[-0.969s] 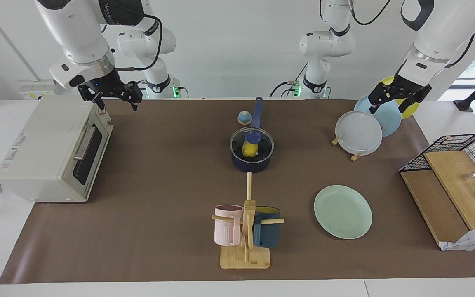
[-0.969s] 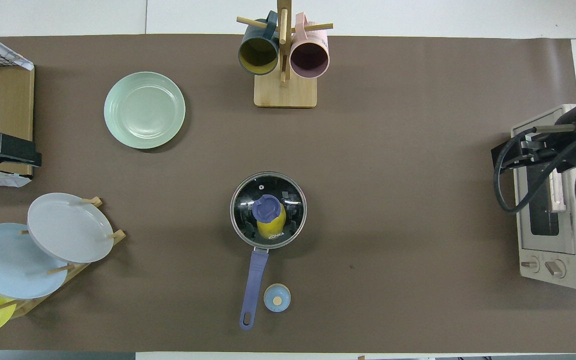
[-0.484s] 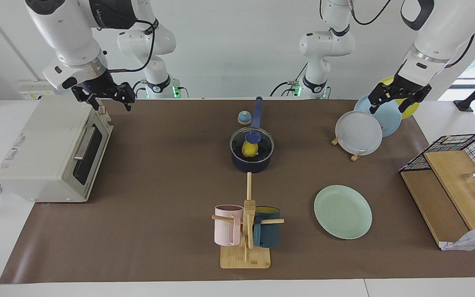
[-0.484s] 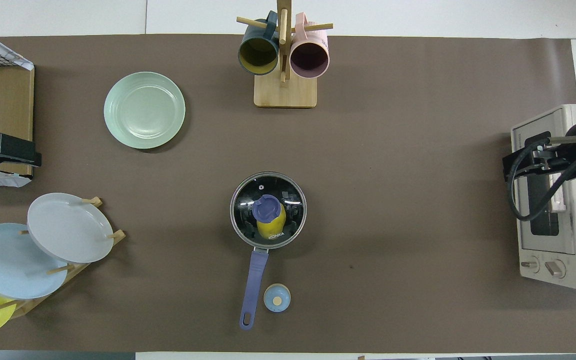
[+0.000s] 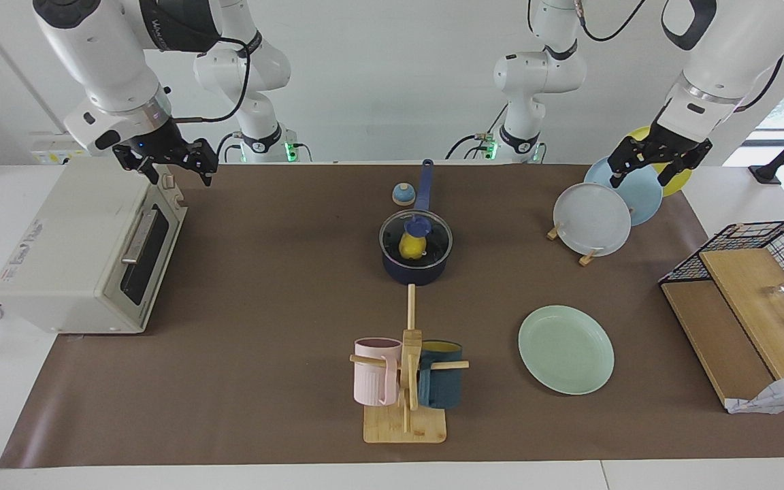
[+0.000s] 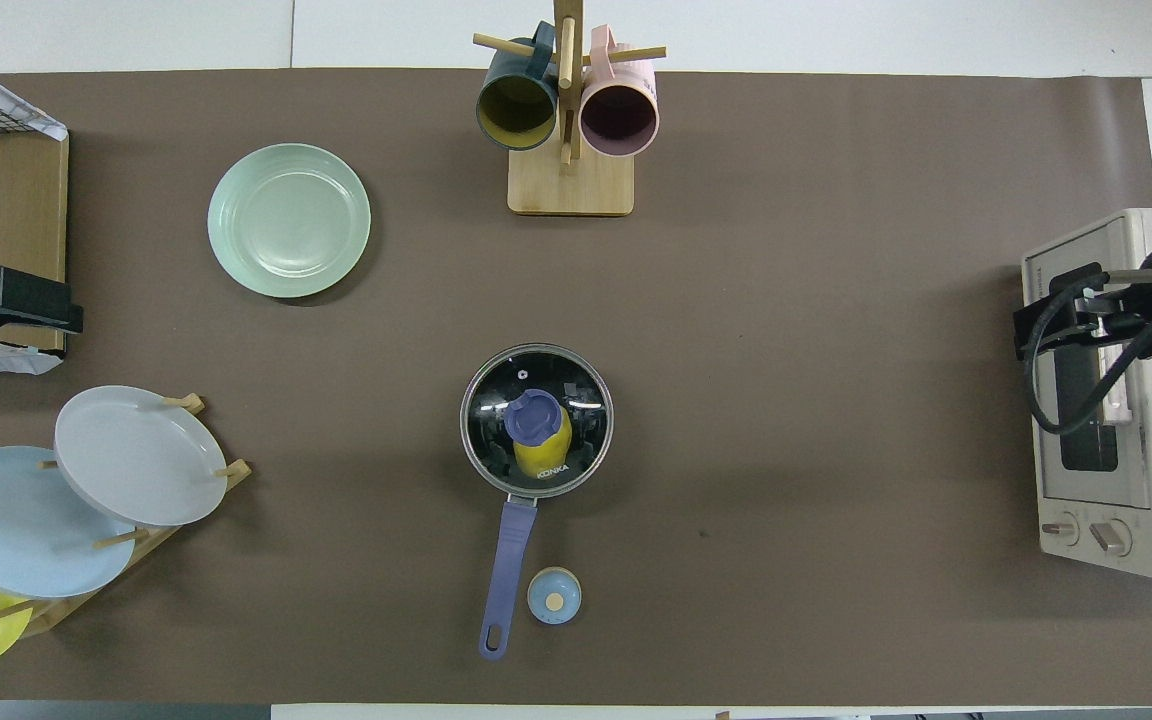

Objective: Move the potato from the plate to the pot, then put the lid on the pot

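Observation:
The dark navy pot (image 5: pixel 414 271) (image 6: pixel 498 372) stands mid-table, its long blue handle (image 6: pixel 506 575) pointing toward the robots. The glass lid (image 5: pixel 435 235) (image 6: pixel 576 385) with its blue knob (image 5: pixel 417 223) sits on the pot. Through the glass shows the yellow potato (image 5: pixel 410 248) (image 6: pixel 540 456), inside the pot. The mint-green plate (image 5: pixel 565 349) (image 6: pixel 289 220) lies bare, farther from the robots, toward the left arm's end. My right gripper (image 5: pixel 178 170) hangs open and holds nothing over the toaster oven's corner. My left gripper (image 5: pixel 642 175) waits open above the upright plates.
A toaster oven (image 5: pixel 86 252) fills the right arm's end. A mug tree (image 5: pixel 405 381) with a pink and a dark blue mug stands farther out than the pot. Upright plates (image 5: pixel 593 219), a wire basket (image 5: pixel 766 238) and a small blue-topped knob (image 5: pixel 403 194) also stand about.
My right gripper has drifted away from the table's middle, toward the toaster oven's end. The left arm, pot, lid and potato have not moved.

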`<action>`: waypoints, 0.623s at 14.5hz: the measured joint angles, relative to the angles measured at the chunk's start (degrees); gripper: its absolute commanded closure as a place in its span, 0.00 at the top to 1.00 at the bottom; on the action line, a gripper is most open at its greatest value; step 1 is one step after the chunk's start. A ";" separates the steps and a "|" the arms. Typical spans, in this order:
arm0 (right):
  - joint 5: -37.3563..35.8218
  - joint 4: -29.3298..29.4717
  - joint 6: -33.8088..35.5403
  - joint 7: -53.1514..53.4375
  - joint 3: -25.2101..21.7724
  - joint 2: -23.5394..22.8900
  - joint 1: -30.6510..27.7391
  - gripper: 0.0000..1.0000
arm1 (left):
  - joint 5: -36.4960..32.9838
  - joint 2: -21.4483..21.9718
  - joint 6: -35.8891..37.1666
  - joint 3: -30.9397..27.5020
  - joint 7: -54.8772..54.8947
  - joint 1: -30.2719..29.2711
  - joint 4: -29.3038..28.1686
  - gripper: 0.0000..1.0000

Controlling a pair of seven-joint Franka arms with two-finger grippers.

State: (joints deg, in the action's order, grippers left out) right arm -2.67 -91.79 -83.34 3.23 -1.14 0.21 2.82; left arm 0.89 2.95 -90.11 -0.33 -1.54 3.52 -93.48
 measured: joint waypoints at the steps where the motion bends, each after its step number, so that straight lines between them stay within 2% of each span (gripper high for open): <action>1: 0.00 0.00 -0.01 0.00 0.01 -0.03 -0.16 1.00 | 0.00 0.00 0.00 0.00 0.00 0.00 0.00 1.00; 9: 0.05 0.00 -0.02 -0.08 0.08 -0.12 -1.67 1.00 | 0.00 0.00 0.00 0.00 0.00 0.00 0.00 1.00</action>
State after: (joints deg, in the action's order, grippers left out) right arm -2.63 -91.78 -83.36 3.15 -1.06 0.10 1.15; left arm 0.89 2.95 -90.11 -0.33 -1.54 3.52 -93.48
